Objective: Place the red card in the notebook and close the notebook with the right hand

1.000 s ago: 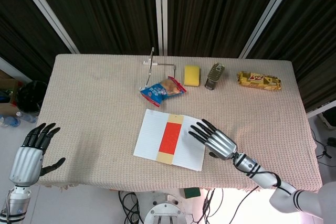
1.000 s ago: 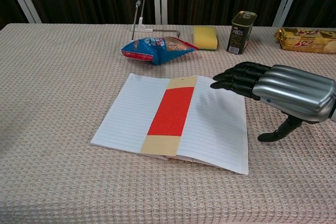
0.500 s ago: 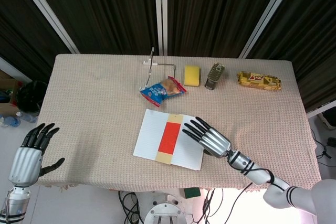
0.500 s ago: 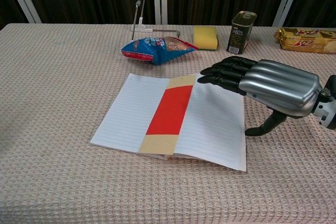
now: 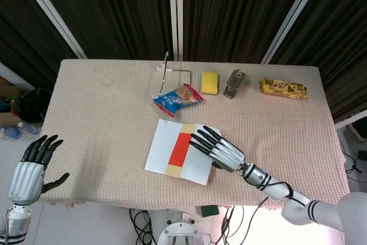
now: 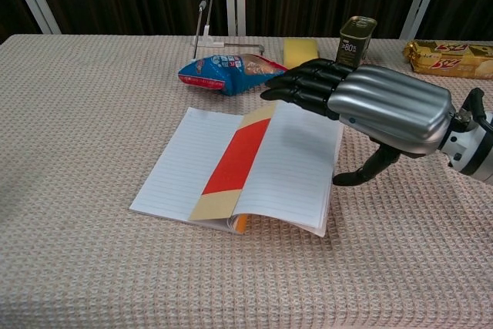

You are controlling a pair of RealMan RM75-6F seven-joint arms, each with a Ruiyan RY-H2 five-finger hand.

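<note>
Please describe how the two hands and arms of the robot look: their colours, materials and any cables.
Both hands have a silver, metallic-looking back and glossy black fingers. The right hand shows a broad, rounded silver shell and a black thumb; behind it come a black-and-silver wrist with thin black cables and a white forearm with black rings. The left hand looks the same, with a silver wrist below it. No markings are readable.

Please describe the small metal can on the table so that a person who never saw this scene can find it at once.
Look along the far edge of the table, near the dark curtains. There a row of small things stands to the right of the blue snack bag: a yellow sponge, then the can, then a golden biscuit pack. The can is the only dark olive, upright tin.
</note>
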